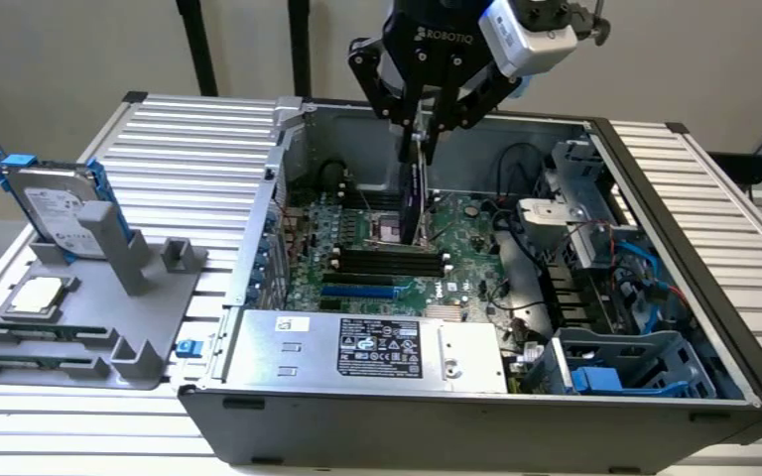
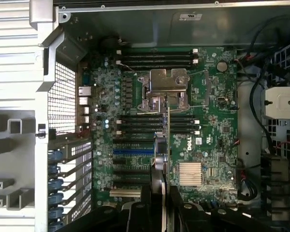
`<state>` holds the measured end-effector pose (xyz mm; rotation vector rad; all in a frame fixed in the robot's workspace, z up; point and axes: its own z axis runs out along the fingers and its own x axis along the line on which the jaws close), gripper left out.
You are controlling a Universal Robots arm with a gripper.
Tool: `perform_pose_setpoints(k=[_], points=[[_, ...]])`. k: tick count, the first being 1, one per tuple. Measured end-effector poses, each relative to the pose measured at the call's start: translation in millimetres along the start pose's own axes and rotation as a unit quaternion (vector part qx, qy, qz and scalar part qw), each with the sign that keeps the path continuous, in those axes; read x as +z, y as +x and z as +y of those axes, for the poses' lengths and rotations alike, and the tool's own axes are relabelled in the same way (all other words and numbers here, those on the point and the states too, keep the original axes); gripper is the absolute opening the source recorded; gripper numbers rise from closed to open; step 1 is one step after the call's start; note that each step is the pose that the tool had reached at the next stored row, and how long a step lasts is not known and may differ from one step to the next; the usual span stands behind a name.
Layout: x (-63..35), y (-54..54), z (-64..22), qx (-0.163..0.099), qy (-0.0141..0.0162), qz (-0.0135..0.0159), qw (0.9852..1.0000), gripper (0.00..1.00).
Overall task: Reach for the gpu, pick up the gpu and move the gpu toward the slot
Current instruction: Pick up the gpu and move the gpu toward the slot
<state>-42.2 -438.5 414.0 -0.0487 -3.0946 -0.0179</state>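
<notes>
My gripper (image 1: pixel 421 127) hangs over the open computer case (image 1: pixel 698 297), shut on the gpu (image 1: pixel 417 193). The thin green card hangs edge-on and upright below the fingers, its lower edge just above the green motherboard (image 1: pixel 467 248). In the wrist view the gpu (image 2: pixel 160 150) runs as a narrow strip out from between the black fingers (image 2: pixel 150 203), crossing the memory slots towards the CPU socket (image 2: pixel 164 89). A blue expansion slot (image 2: pixel 133 151) and black slots (image 2: pixel 130 169) lie on the board just beside the card. The same blue slot (image 1: pixel 358 293) lies nearer the case front.
A grey fixture (image 1: pixel 156 288) on the slatted table at the exterior view's left holds a hard drive with blue rails (image 1: pixel 57 208), a CPU (image 1: pixel 37 296) and memory sticks (image 1: pixel 24 332). The power supply (image 1: pixel 368 347), cables (image 1: pixel 527 248) and a blue drive cage (image 1: pixel 619 367) crowd the case.
</notes>
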Motion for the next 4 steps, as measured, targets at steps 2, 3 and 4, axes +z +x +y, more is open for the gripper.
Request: perform_pose_setpoints(k=[2,3,4], points=[[0.0,-0.1,0.0,0.0,0.0,0.0,1.0,0.26],[0.0,-0.1,0.0,0.0,0.0,0.0,1.0,0.26],[0.0,-0.1,0.0,0.0,0.0,0.0,1.0,0.26]])
